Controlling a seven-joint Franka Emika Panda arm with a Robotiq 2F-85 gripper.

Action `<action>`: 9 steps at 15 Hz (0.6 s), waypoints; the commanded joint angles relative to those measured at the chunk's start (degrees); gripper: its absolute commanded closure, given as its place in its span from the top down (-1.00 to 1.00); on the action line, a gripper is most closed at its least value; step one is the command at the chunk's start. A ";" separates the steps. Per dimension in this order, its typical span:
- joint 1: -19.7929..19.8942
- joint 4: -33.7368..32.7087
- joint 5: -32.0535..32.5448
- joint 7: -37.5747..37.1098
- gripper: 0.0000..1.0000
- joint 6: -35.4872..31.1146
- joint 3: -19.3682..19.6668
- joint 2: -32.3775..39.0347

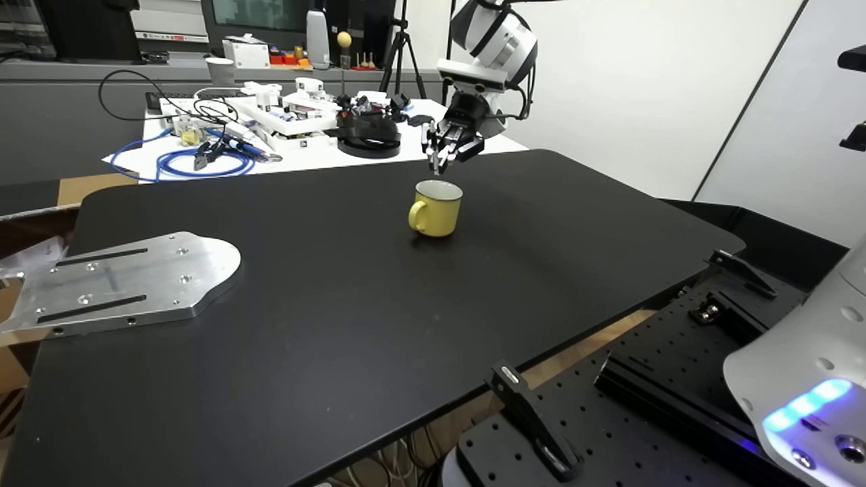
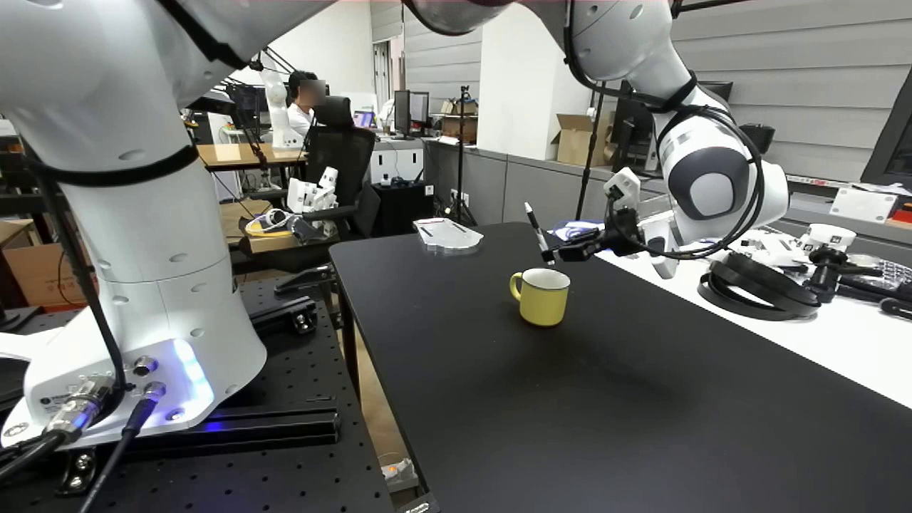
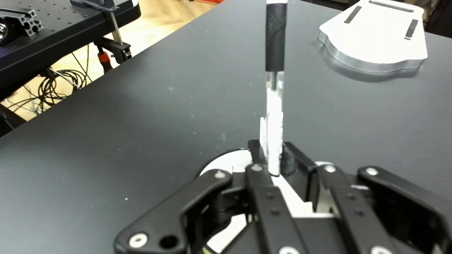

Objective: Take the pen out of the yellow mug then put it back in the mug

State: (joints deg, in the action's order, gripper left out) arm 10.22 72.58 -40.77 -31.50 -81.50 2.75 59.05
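The gripper (image 3: 272,151) sits nearest the camera in the wrist view, its jaws clamped on the pen (image 3: 275,46), which shows a dark stretch, a clear one and white lower down. In an exterior view the pen leans, its top tipped away from the arm (image 2: 712,189), and its lower end shows just above the rim of the yellow mug (image 2: 543,303). Whether it is straight over the mouth I cannot tell.

The mug stands upright on the black bench (image 1: 325,379); in the wrist view the gripper hides most of it. Well apart from the mug, a metal plate (image 1: 142,277) juts past the bench's edge. A clamp (image 1: 534,426) is at another edge, near the robot base (image 1: 805,365) with its blue light. Behind, a white bench (image 1: 311,157) carries white parts (image 1: 304,111) and a black round thing (image 1: 369,128). In an exterior view a person (image 2: 303,110) is beside a chair (image 2: 342,164).
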 commanded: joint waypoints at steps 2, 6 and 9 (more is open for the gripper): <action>0.72 -3.74 -1.45 -0.92 -0.91 1.16 0.22 3.29; 0.05 -4.00 -0.97 -0.86 -0.91 -1.15 0.94 4.09; -0.94 -3.42 0.17 -0.66 -0.91 -5.01 1.57 3.64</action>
State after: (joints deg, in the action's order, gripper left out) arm 10.30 71.21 -41.44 -31.50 -84.70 3.33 62.03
